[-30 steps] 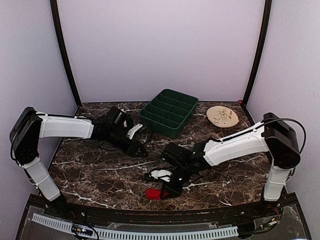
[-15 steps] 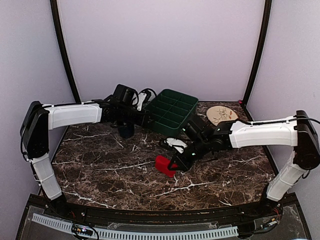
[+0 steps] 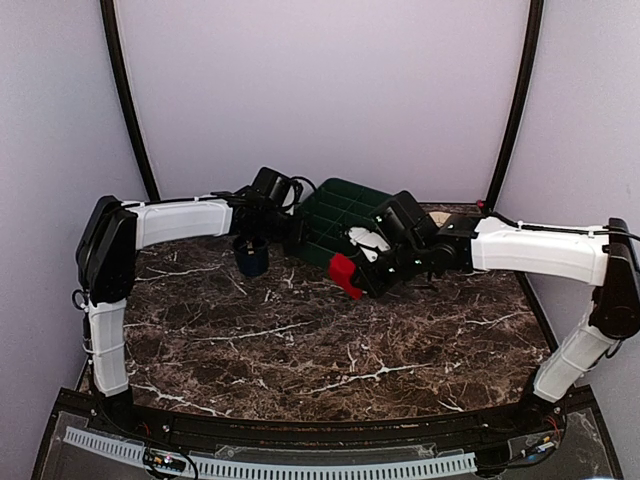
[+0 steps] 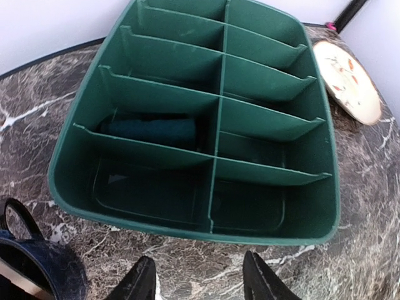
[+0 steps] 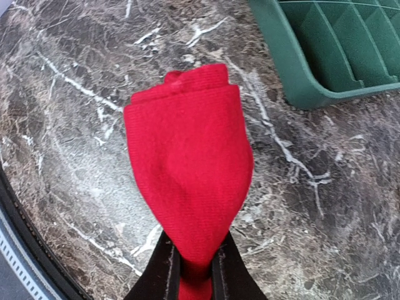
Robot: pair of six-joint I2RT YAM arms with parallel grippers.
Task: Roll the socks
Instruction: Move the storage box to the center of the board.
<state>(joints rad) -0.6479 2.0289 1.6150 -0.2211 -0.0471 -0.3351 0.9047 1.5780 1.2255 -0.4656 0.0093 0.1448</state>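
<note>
A dark mug (image 3: 250, 258) stands on the marble table (image 3: 300, 350) beside the left gripper (image 4: 199, 257), whose fingers are spread with nothing between them. The green tray (image 4: 69, 181) holds the rolled teal sock (image 4: 150, 131) in a left-column compartment, second from its near end. The right gripper (image 5: 195, 265) pinches the red sock (image 5: 187, 169) over the table, just beside the tray. A plate (image 4: 347, 81) lies to the right.
</note>
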